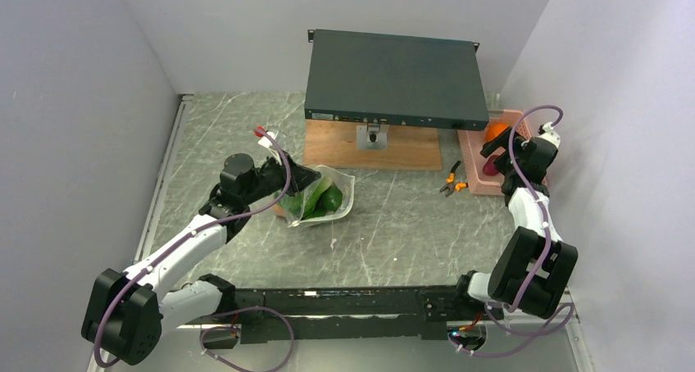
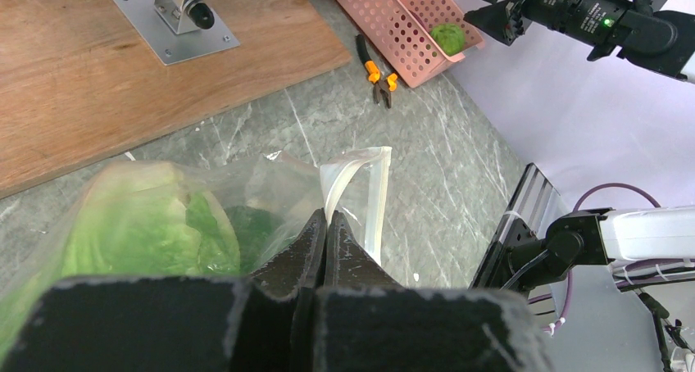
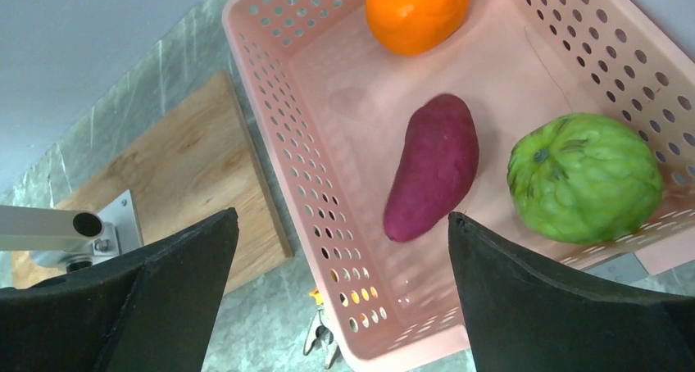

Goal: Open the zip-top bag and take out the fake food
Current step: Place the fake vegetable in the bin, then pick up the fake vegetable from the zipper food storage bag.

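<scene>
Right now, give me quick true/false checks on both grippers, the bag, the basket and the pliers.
1. The left gripper is shut on the zip-top bag. True.
2. The right gripper holds the purple piece. False: it is open above the pink basket, and the piece lies loose inside.
3. The basket holds three pieces. True: orange ball, purple piece, round green piece.
4. The pliers are in the basket. False: they lie on the table beside it.
5. The bag is empty. False: lettuce is inside.
</scene>
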